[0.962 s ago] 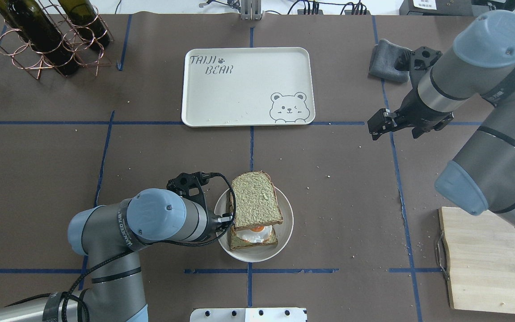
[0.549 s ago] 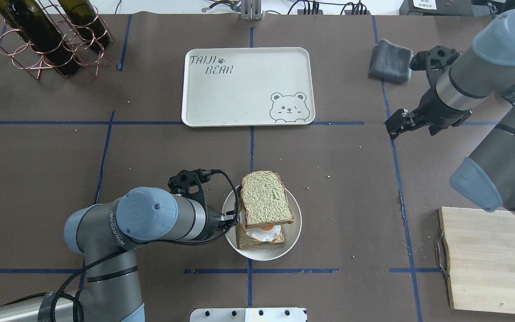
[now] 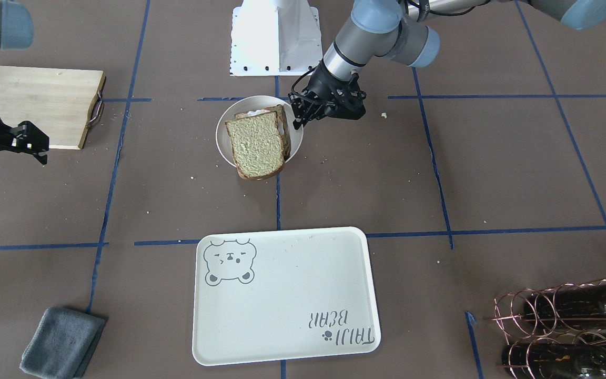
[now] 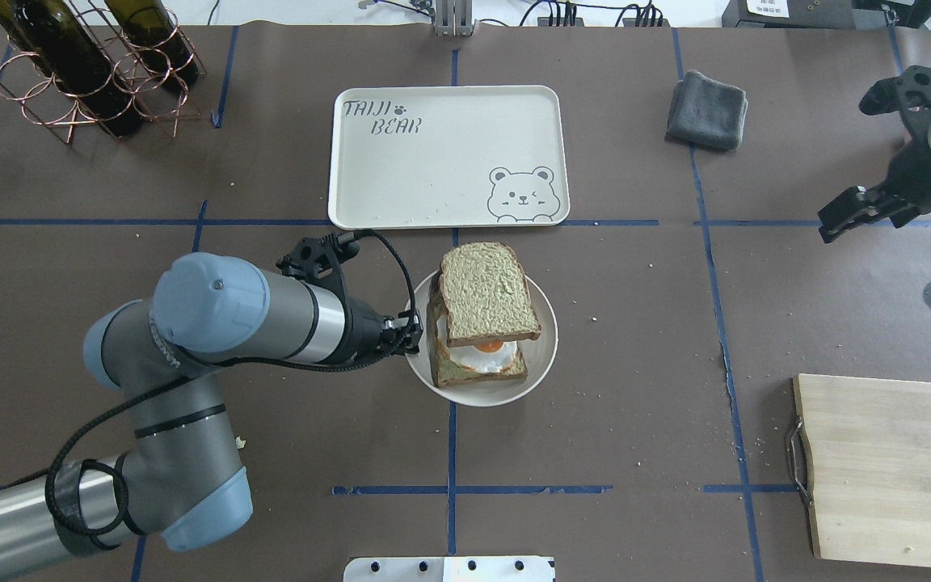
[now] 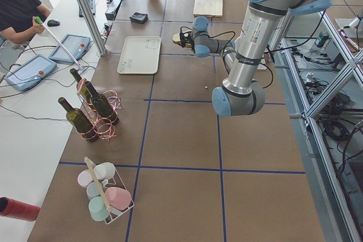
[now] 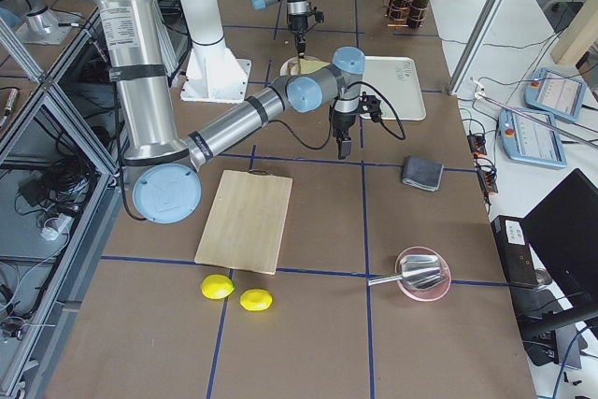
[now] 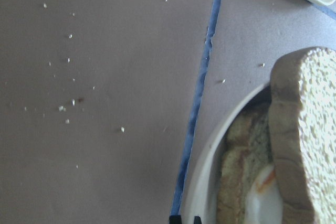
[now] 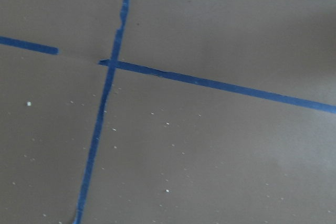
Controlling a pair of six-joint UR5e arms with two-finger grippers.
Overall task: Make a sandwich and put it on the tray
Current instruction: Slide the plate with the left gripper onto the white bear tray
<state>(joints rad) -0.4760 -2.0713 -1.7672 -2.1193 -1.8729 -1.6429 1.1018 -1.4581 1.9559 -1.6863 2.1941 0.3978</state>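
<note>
The sandwich (image 4: 486,293) lies on a small round white plate (image 4: 542,356): a top bread slice shifted off a fried egg (image 4: 491,349) and a bottom slice. It also shows in the front-facing view (image 3: 254,145). My left gripper (image 4: 410,338) is shut on the plate's left rim; in the left wrist view its fingertips (image 7: 176,219) pinch the rim (image 7: 207,166). The cream tray (image 4: 433,162) with the bear face lies just beyond the plate and holds nothing. My right gripper (image 4: 829,226) is open and empty, far right over bare table.
A copper rack with wine bottles (image 4: 86,73) stands at the back left. A grey cloth (image 4: 706,109) lies at the back right. A wooden cutting board (image 4: 886,469) lies at the front right. Crumbs dot the brown table cover.
My left gripper has carried the plate with the sandwich away from me toward the tray. My right arm has drawn back to the right.
</note>
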